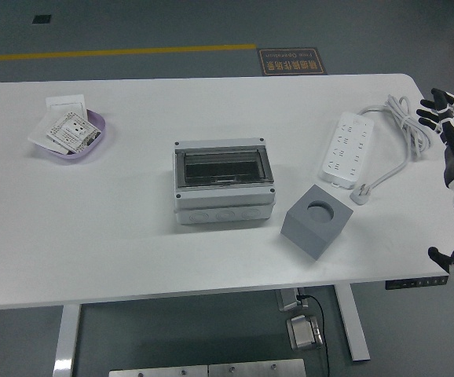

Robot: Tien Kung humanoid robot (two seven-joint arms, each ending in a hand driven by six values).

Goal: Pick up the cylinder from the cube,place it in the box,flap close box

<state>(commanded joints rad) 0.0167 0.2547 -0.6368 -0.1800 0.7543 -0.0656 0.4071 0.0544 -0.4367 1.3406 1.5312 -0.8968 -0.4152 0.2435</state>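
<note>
We see the right hand (447,118) at the table's right edge, fingers spread, empty (box (224,181) lid shut, cube (316,221) w/ empty hole).

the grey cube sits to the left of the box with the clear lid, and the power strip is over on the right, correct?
Not quite. In the head view the grey cube sits to the right of the box, near its front corner. The power strip is on the right, as you say.
</note>
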